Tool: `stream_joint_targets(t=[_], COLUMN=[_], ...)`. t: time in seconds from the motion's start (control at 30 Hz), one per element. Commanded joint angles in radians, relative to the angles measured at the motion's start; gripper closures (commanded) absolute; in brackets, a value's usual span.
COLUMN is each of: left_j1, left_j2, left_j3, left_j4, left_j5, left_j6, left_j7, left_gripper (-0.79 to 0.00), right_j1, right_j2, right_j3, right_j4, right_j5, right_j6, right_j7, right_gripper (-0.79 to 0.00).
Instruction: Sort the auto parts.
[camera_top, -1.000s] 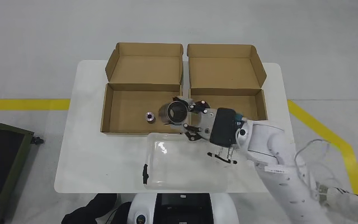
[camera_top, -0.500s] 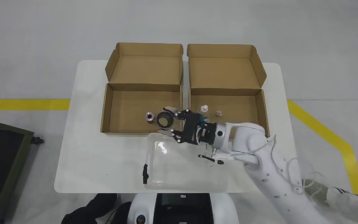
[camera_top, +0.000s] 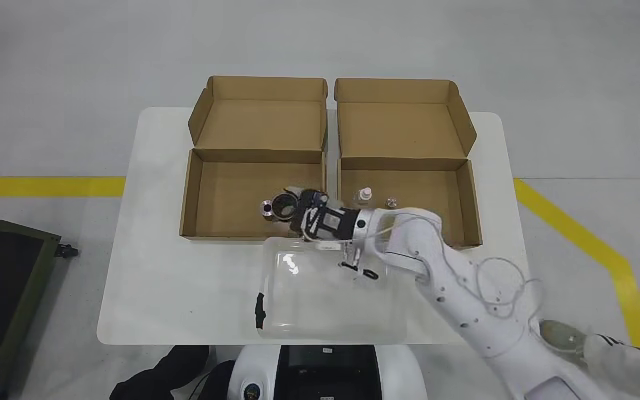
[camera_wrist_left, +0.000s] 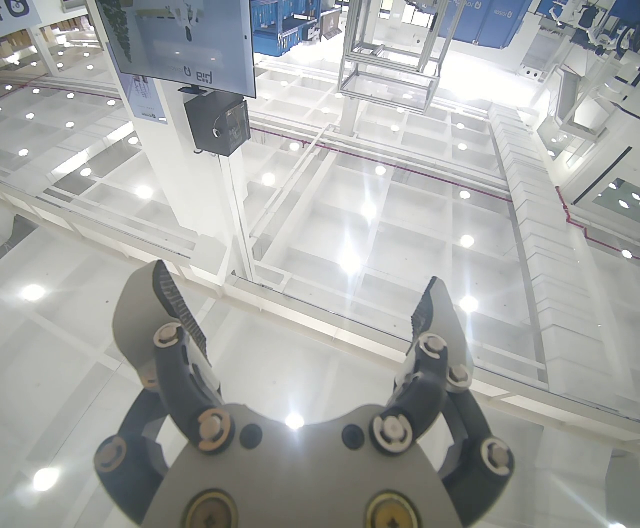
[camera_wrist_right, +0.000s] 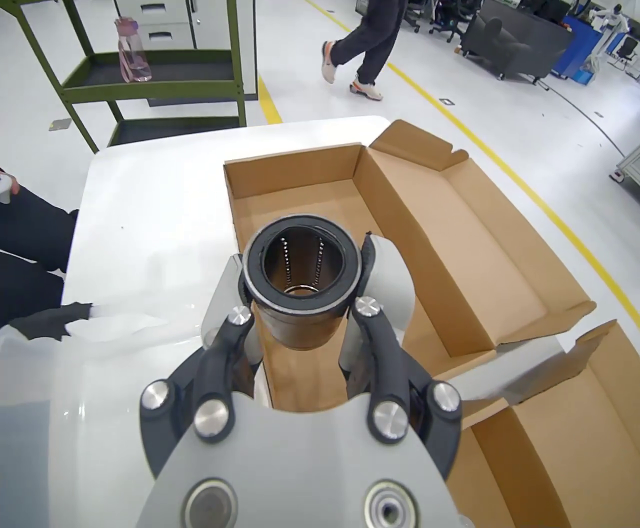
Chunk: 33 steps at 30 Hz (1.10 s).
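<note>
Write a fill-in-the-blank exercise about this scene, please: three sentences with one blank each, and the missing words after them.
1. The right gripper is shut on a cylindrical part, while the left gripper is ____.
2. The cylindrical part is held above the left box, where ____ small part already lies.
3. The right box holds ____ small parts.

Missing words: open; one; two.

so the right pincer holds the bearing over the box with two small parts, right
Wrong box: the right pincer holds the bearing over the other box, which has one small part in it; the top view shows it.
</note>
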Motion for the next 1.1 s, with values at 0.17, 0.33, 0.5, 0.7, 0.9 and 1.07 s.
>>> stream_joint_targets(t=[0.17,0.33,0.5,0.7,0.9,1.07], left_j1=[0.0,0.0,0.0,0.0,0.0,0.0], left_j2=[0.0,0.0,0.0,0.0,0.0,0.0], left_j3=[0.0,0.0,0.0,0.0,0.0,0.0], left_j4=[0.0,0.0,0.0,0.0,0.0,0.0], left_j5=[0.0,0.0,0.0,0.0,0.0,0.0], left_j6=[0.0,0.0,0.0,0.0,0.0,0.0], left_j7=[0.0,0.0,0.0,0.0,0.0,0.0], left_gripper=[-0.785,-0.785,-0.785,-0.785,-0.785,-0.785], right_j1=[0.056,0.09,0.121,0.147,0.169,0.179], right_j2=[-0.026,-0.043,-0.061,-0.082,-0.101,-0.114], right_j3=[-0.048,-0.075,-0.102,-0.133,-0.155,-0.164], right_j4=[0.082,0.129,0.175,0.23,0.274,0.296], right_j5=[-0.018,-0.025,-0.026,-0.028,-0.03,-0.031], right_j6=[0.056,0.086,0.1,0.107,0.109,0.11], right_j7=[0.05,0.083,0.121,0.144,0.157,0.162], right_gripper=[0.0,0.0,0.0,0.0,-0.031,-0.225])
